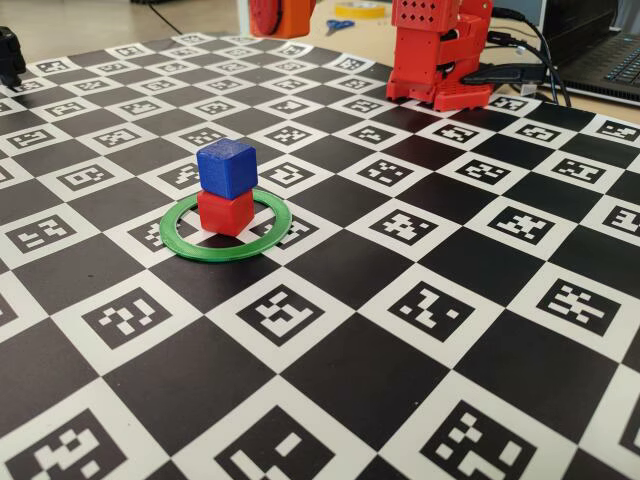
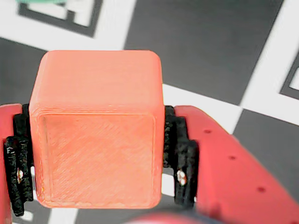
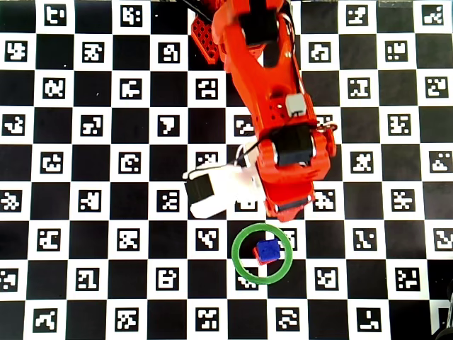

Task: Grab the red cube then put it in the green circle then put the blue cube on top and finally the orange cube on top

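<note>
In the fixed view the blue cube sits on the red cube, both inside the green circle. From overhead the blue cube covers most of the red cube, within the green circle. My gripper is shut on the orange cube, with a black pad pressed against each side. The board's squares pass beneath it, and a sliver of the green circle shows at the top edge. Overhead, the gripper hangs just above the ring. The orange cube shows high at the fixed view's top edge.
The red arm base stands at the back right of the checkered marker board. Cables and a laptop lie beyond it. The white wrist camera housing sticks out left of the arm.
</note>
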You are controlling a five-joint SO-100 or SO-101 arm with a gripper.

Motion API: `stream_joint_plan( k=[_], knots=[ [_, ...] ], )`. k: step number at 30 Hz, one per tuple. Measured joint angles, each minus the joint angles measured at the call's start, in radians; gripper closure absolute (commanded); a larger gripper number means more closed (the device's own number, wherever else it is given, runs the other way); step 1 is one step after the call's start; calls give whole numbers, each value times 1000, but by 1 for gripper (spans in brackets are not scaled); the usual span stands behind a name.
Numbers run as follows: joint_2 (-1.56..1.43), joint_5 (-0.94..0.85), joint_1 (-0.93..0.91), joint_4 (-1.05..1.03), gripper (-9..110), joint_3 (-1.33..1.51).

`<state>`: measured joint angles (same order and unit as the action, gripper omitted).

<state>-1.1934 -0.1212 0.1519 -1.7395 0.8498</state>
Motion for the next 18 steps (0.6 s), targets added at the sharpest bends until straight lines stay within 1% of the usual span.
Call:
stream_joint_plan(
  k=[9, 18],
  knots=[
    [176, 0, 0, 0, 96, -170],
    [293, 0, -8, 0, 96, -262]
  ],
)
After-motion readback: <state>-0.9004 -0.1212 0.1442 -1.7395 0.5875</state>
